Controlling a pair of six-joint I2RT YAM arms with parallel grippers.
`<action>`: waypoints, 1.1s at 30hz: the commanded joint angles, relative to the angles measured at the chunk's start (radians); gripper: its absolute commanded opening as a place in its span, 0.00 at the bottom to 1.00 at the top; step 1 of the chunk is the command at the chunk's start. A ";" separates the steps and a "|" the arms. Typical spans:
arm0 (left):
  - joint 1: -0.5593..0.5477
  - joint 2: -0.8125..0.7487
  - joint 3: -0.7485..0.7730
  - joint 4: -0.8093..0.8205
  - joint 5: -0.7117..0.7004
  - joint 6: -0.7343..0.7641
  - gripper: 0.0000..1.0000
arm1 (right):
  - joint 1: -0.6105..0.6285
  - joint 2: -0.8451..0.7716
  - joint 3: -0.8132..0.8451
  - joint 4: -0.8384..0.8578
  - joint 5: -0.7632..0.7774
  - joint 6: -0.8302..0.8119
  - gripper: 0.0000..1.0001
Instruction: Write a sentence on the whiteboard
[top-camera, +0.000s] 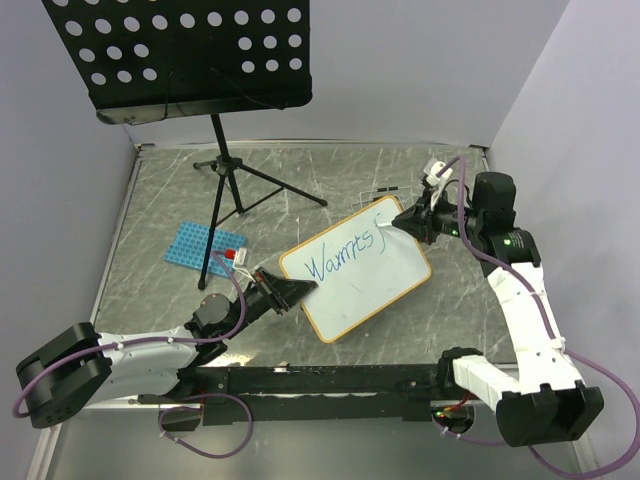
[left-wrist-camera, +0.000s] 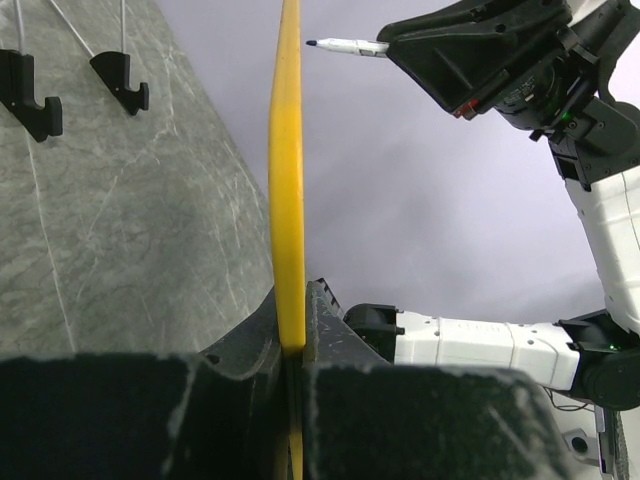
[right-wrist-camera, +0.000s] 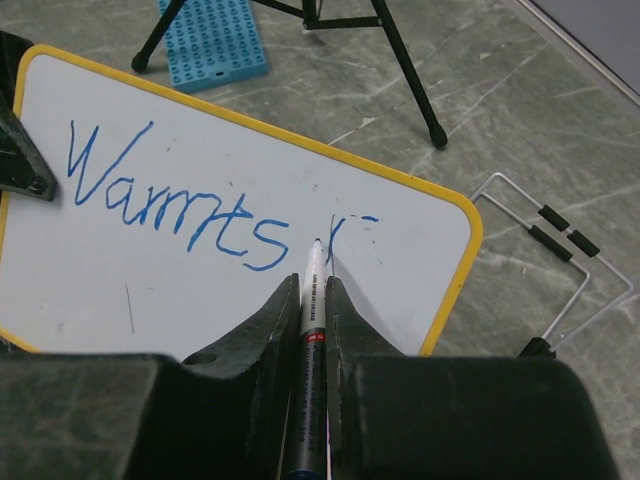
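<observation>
The whiteboard (top-camera: 372, 283), white with a yellow frame, is held tilted above the table's middle. My left gripper (top-camera: 292, 292) is shut on its lower-left edge; the left wrist view shows the frame (left-wrist-camera: 286, 180) edge-on, pinched between the fingers (left-wrist-camera: 325, 320). The sentence (top-camera: 340, 260) reads "Warmts" in blue, with a faint stroke started after it (right-wrist-camera: 345, 228). My right gripper (top-camera: 405, 222) is shut on a white marker (right-wrist-camera: 315, 268). The marker's tip sits just left of that new stroke on the whiteboard (right-wrist-camera: 130, 280).
A black perforated music stand (top-camera: 180, 55) on a tripod (top-camera: 235, 175) stands at the back left. A blue perforated rack (top-camera: 203, 245) lies left of the board. A wire holder (right-wrist-camera: 545, 260) lies past the board's right corner.
</observation>
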 joint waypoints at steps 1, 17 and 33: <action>0.003 -0.030 0.025 0.200 0.011 -0.017 0.01 | 0.007 0.017 0.030 0.052 0.007 0.007 0.00; 0.004 -0.033 0.017 0.200 0.011 -0.020 0.01 | 0.018 0.031 0.005 0.078 0.098 0.033 0.00; 0.006 -0.050 0.017 0.179 0.003 -0.015 0.01 | 0.016 -0.064 -0.005 0.132 0.003 0.077 0.00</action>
